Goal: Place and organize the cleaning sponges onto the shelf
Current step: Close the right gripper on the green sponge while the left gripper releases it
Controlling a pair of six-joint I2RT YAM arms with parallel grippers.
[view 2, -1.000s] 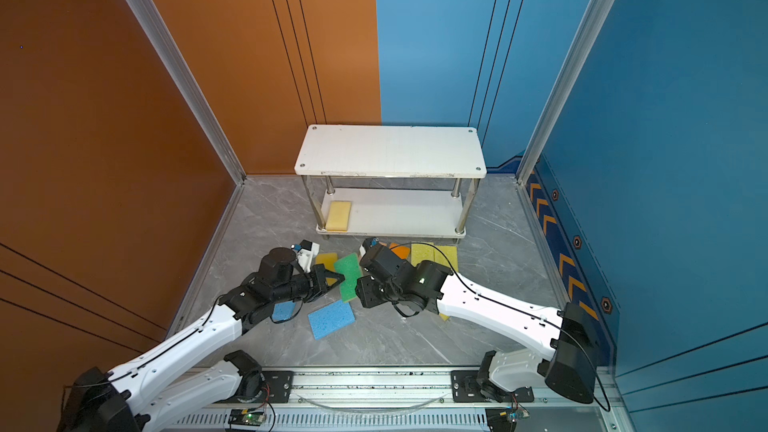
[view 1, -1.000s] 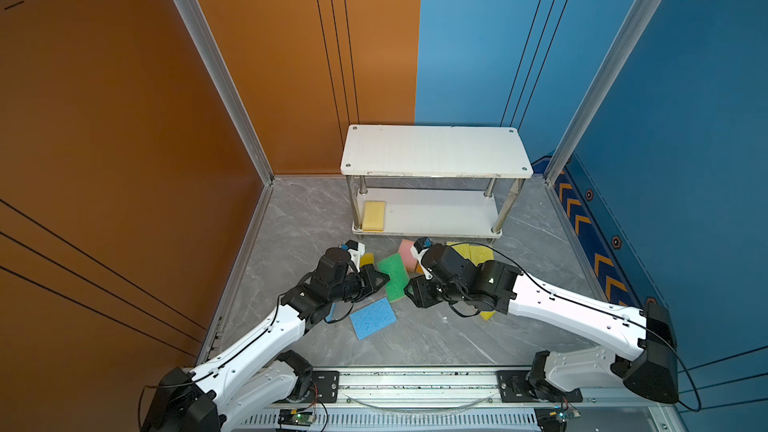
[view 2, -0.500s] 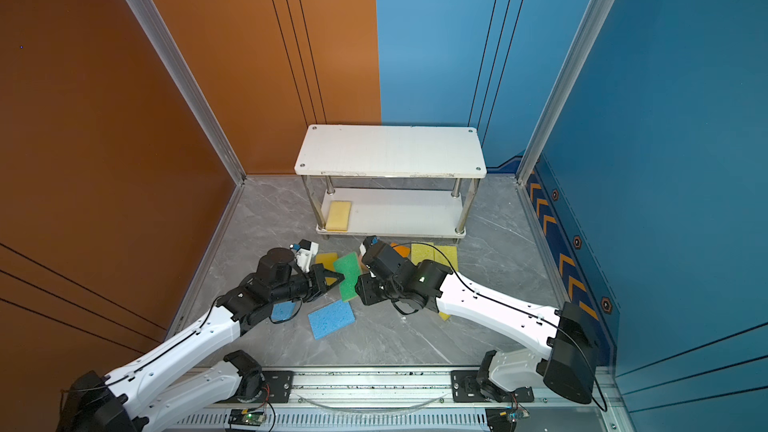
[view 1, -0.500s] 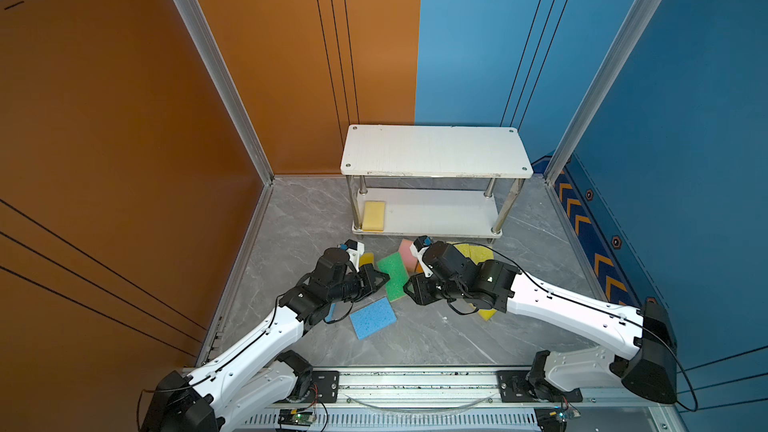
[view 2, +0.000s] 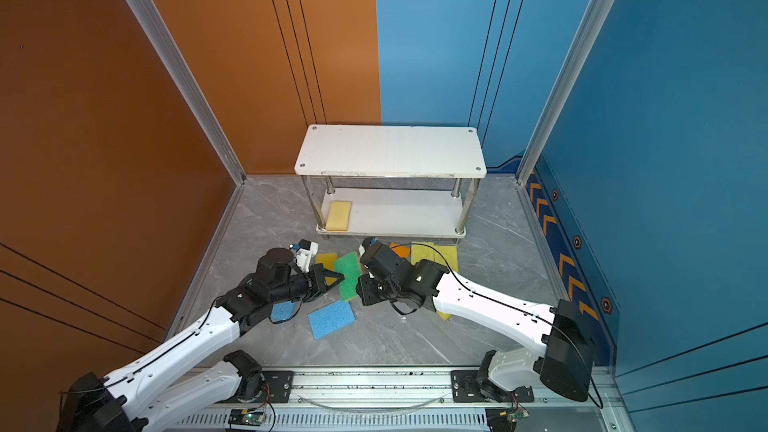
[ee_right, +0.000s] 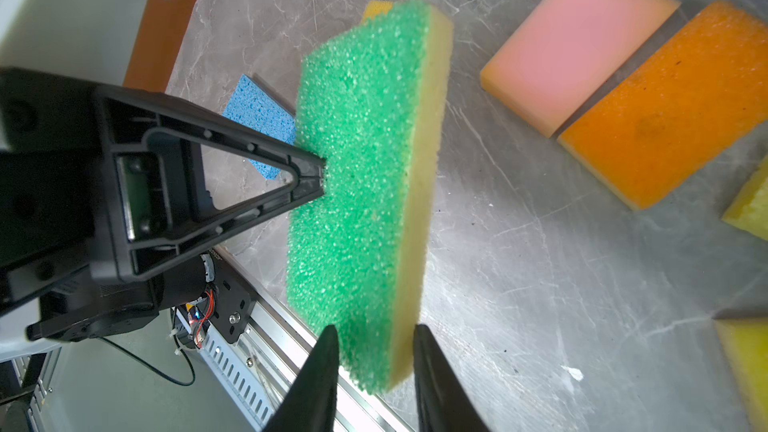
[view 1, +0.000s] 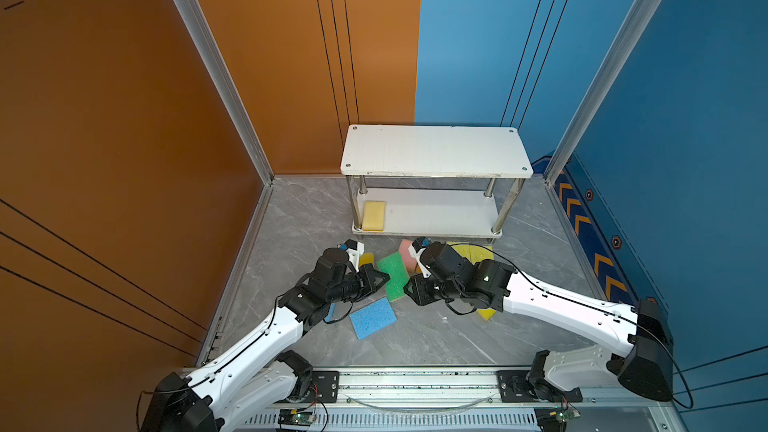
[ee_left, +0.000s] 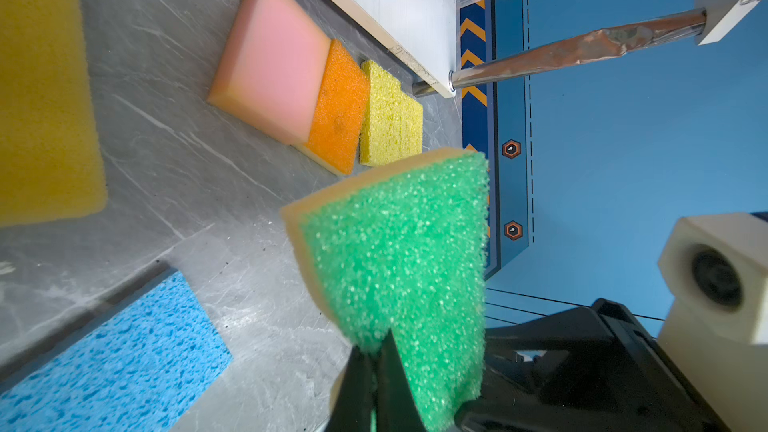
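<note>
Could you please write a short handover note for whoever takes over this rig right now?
Left gripper: shut on the green sponge, lifted on edge.
Right gripper: open, jaws either side of that sponge's free end; no firm grip visible.
Shelf: one yellow sponge on the lower board.
Floor, before the shelf: pink sponge, orange sponge, coarse yellow sponge, blue sponge and others.
Done: one shelved. Left: probably finish this hand-to-hand pass, then shelve and arrange the rest.

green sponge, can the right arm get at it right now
Likely yes: the left gripper holds the green sponge up, and the right gripper stands open astride its free end.
</note>
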